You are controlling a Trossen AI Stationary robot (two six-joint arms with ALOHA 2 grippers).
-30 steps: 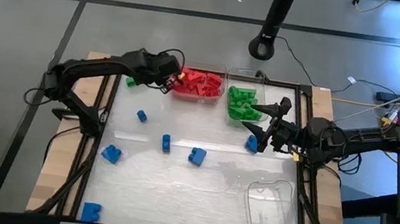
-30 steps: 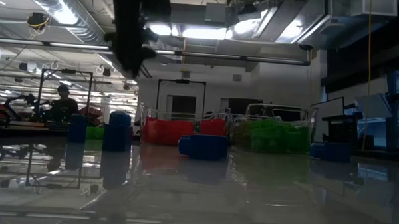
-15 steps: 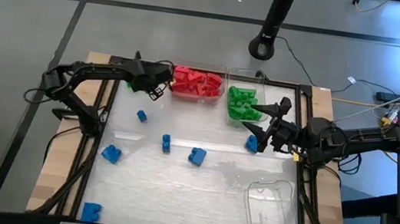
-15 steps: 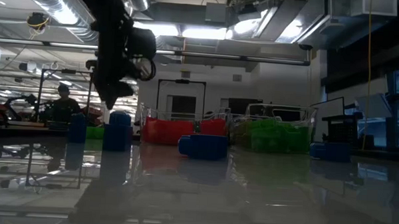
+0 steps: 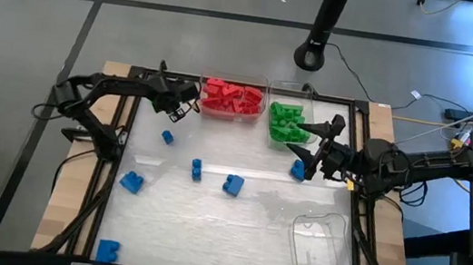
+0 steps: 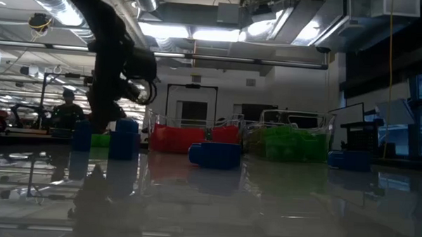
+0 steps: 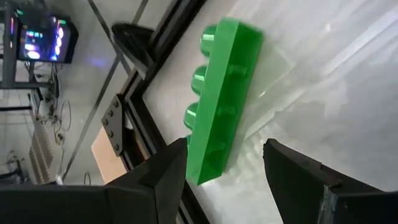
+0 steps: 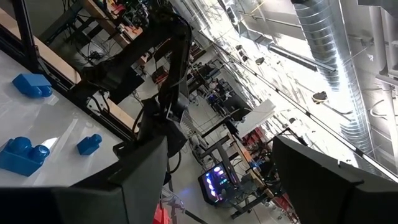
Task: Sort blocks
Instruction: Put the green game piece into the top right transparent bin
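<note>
1. The left end effector [image 5: 170, 103] sits at the counter's [image 5: 244, 216] far-left corner, fingers spread apart, above a green block [image 7: 221, 102] that lies on the counter by the frame edge.
2. The right end effector [image 5: 312, 149] hangs beside the green bin [image 5: 286, 121], just by a blue block [image 5: 297, 170]; its fingers are apart.
3. Red blocks [image 5: 232, 96] fill the red bin next to the green one.
4. Loose blue blocks [image 5: 232, 183] lie scattered over the counter.
5. An empty clear bin [image 5: 323, 254] stands near the front-right corner.
</note>
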